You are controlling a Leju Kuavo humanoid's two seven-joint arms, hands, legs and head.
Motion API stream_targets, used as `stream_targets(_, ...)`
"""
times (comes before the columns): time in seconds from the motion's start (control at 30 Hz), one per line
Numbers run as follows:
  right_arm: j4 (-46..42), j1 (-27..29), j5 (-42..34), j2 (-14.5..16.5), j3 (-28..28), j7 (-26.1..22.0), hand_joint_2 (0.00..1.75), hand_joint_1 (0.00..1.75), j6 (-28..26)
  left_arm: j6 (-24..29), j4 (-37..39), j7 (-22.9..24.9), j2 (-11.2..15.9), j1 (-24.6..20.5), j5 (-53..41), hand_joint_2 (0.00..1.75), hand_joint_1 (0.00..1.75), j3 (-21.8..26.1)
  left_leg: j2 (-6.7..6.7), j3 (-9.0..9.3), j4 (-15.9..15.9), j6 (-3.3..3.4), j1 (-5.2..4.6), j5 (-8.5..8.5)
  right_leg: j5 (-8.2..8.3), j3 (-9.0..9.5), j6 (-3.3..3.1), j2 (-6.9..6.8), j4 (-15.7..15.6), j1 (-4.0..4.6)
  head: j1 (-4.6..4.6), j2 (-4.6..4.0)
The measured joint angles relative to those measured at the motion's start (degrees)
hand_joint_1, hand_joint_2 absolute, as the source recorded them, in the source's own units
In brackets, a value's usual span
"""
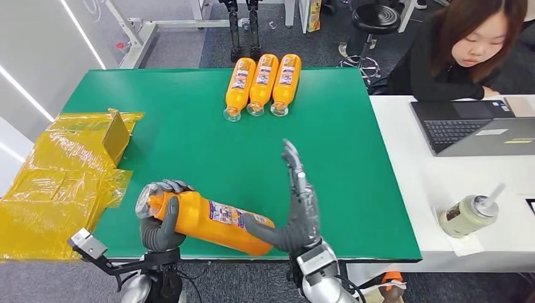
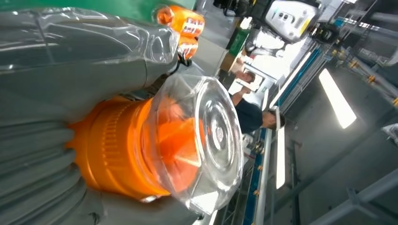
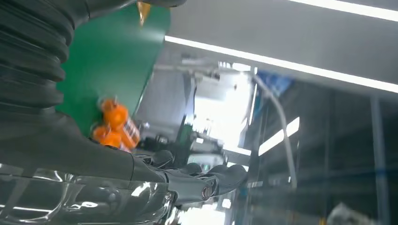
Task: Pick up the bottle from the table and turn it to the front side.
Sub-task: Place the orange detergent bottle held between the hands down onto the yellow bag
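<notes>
The bottle is already off the table, low in the frame, lying sideways. The left hand clamps its capped end; the right hand is near its base, fingers spread. Turning it label-forward seems unfinished.

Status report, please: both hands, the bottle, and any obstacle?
Left hand grips cap end of orange plastic bottle, bottle lying sideways. Right hand at its base, thumb over it, fingers spread upward. Three orange bottles lie far across green table, not obstructing.
</notes>
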Motion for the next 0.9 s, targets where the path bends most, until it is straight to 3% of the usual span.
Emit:
stream_targets(0.13,-5.24,3.60,-2.46,-2.03,0.02,-0.15,1.75,0.00,-7.81,5.07,0.00,-2.50,0.85,-0.44,-7.64,1.75,1.75,-0.55,0.00,-0.02,0.00,0.00,0.00,0.00,0.00,-0.02,0.00,0.01,0.00,0.00,0.00,0.00)
stream_targets(0.27,-7.82,4.94,-2.89,-3.01,0.23,-0.18,1.75,0.00,-9.49,16.67,-0.64,-3.91,2.96,-2.04,-22.96,1.75,1.75,-0.67,0.02,0.00,-0.01,-0.01,0.02,0.00,0.00,-0.03,-0.01,0.03,0.04,0.02,0.00,0.00)
stream_targets(0.37,-8.15,5.04,-3.34,-3.21,0.30,-0.17,1.75,0.00,-8.90,25.84,-2.85,-3.33,5.99,-2.81,-38.07,1.75,1.75,-0.59,0.03,0.01,-0.02,-0.05,0.05,0.03,0.00,-0.02,-0.04,0.03,0.09,0.04,0.00,0.00)
stream_targets(0.53,-8.07,5.07,-3.63,-3.25,0.30,-0.18,1.75,0.00,-7.10,35.55,-5.28,0.73,12.52,-3.55,-59.73,1.75,1.75,-0.45,0.03,0.03,-0.04,-0.09,0.07,0.06,-0.02,-0.02,-0.09,0.03,0.11,0.05,-0.01,0.00)
stream_targets(0.77,-7.73,5.27,-2.97,-3.25,0.30,-0.16,1.75,0.00,-4.79,41.20,-4.15,10.14,19.09,-5.09,-81.68,1.75,1.75,-0.31,0.03,0.02,-0.04,-0.10,0.06,0.06,-0.01,-0.02,-0.11,0.02,0.10,0.04,-0.01,0.00)
stream_targets(0.9,-7.44,5.34,-2.57,-3.22,0.30,-0.16,1.75,0.00,-3.66,42.75,1.92,11.10,20.80,-8.09,-84.19,1.75,1.75,-0.30,-0.01,0.02,-0.03,-0.09,0.05,0.07,0.00,0.00,-0.12,-0.02,0.09,0.03,-0.01,0.00)
